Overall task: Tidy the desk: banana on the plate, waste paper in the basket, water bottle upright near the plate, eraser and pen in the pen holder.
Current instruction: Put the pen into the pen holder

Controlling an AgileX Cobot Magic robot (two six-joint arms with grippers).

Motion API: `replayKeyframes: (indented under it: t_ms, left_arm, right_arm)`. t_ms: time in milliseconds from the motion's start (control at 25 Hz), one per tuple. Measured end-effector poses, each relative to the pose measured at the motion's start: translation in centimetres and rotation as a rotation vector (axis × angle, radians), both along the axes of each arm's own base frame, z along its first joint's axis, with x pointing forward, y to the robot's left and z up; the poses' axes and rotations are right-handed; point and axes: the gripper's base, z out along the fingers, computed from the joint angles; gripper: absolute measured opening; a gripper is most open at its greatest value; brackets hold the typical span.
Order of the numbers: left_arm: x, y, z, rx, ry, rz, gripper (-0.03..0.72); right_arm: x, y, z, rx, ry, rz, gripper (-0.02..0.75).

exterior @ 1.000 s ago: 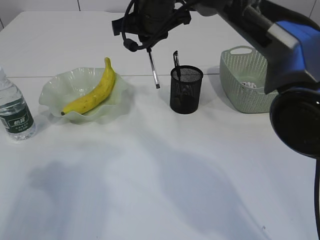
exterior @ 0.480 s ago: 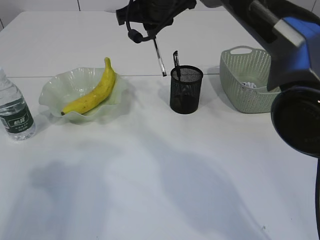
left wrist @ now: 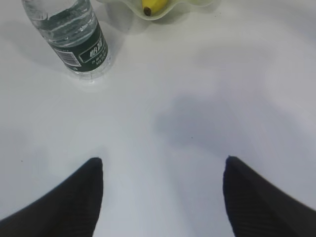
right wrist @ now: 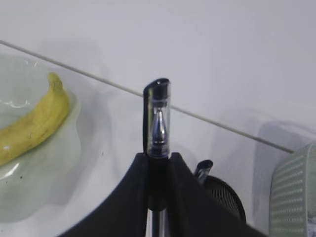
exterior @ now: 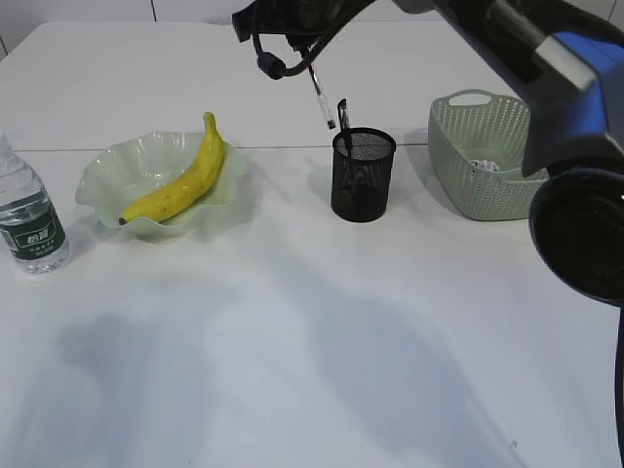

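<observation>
**Black mesh holder waits for the last pen**

Yellow banana (exterior: 180, 183) already lies on the plate (exterior: 107, 166), and the bottle (exterior: 27, 222) stands upright on the bench (exterior: 292, 341) just beside it. Something white, likely the waste paper (exterior: 485, 166), shows inside the basket (exterior: 478, 132). One dark pen-like thing stands in the holder (exterior: 363, 175).

What seems left is the pen (exterior: 322, 102): the right gripper (right wrist: 158, 170) has its jaws closed on the pen's barrel, holding it in the air, tilted, its lower end just above and left of the holder's rim. The left gripper (left wrist: 160, 170) hangs over bare bench near the bottle, jaws apart and holding nothing.

Hard to tell: the eraser is nowhere in view, so it may sit at the bottom of the holder behind the mesh, but that cannot be confirmed. The right gripper is cut off at the top of the exterior view.
</observation>
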Motion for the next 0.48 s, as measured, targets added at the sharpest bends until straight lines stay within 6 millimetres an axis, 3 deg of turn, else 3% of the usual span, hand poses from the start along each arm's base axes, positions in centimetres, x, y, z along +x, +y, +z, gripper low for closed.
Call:
replayKeyframes:
  t_ms: [480]
  left_arm:
    - [0.0, 0.0, 0.0, 0.000, -0.002, 0.000, 0.538]
  right_arm:
    - [1.0, 0.4, 1.4, 0.014, -0.189, 0.050, 0.060]
